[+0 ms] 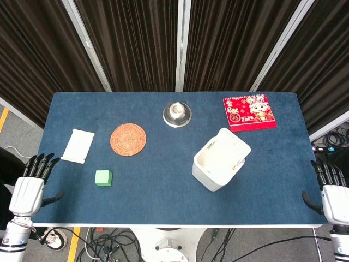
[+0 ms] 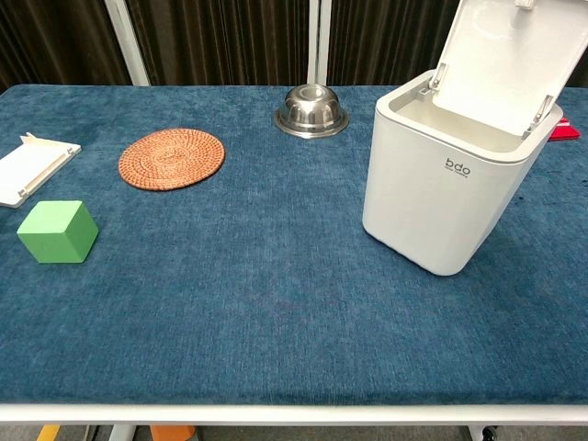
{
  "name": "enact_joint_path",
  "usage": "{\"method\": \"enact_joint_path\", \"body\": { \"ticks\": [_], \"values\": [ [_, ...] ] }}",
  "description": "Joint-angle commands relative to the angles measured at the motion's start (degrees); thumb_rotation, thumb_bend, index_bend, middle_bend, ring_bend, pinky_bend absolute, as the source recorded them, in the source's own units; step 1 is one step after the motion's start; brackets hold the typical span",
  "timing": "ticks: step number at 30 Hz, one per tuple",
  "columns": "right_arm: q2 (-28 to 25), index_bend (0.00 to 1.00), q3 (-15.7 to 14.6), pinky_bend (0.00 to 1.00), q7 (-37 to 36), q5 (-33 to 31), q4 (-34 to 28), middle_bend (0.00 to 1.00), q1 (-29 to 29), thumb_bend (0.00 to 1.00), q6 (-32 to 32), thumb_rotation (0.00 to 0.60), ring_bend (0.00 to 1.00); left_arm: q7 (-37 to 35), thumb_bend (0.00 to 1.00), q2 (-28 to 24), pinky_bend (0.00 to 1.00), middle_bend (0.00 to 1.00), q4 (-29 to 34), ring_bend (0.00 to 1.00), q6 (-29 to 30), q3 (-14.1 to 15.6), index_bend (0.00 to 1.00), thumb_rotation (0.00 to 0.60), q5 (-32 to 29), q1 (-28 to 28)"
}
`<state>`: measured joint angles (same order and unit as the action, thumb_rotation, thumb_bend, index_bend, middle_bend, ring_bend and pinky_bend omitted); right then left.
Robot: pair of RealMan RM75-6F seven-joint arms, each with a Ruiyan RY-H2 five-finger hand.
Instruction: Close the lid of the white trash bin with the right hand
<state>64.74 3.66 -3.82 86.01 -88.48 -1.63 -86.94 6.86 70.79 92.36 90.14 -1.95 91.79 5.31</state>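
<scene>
right hand off table edge, fingers apart, empty | left hand likewise | lid raised

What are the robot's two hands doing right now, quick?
Left hand: open, fingers apart, holding nothing, beside the blue table's edge.
Right hand: open, holding nothing, away from the white plastic trash bin.

Nearest the white-and-black right hand, the bin and its lid are showing plain white with small dark lettering, on a deep blue table. Beyond that hand a red card is showing gold and white cartoon figures. Toward the matching left hand, a green cube, a woven orange mat, a silver bowl and a white box are lying.
</scene>
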Motion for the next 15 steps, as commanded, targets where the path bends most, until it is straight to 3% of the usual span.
{"method": "enact_joint_path", "body": {
  "ticks": [1,15],
  "values": [
    [0.13,0.00,-0.02,0.00,-0.03,0.08,0.14,0.00,-0.06,0.25,0.06,0.600,0.00,0.04,0.00,-0.03,0.08,0.09,0.04,0.04,-0.05,0.02,0.16,0.600,-0.01,0.00],
    [-0.07,0.00,-0.19,0.00,0.27,0.39,-0.38,0.00,-0.33,0.25,0.49,0.600,0.00,0.28,0.00,-0.07,0.08,0.09,0.42,0.04,-0.78,0.01,0.16,0.600,-0.13,0.33]
  ]
}}
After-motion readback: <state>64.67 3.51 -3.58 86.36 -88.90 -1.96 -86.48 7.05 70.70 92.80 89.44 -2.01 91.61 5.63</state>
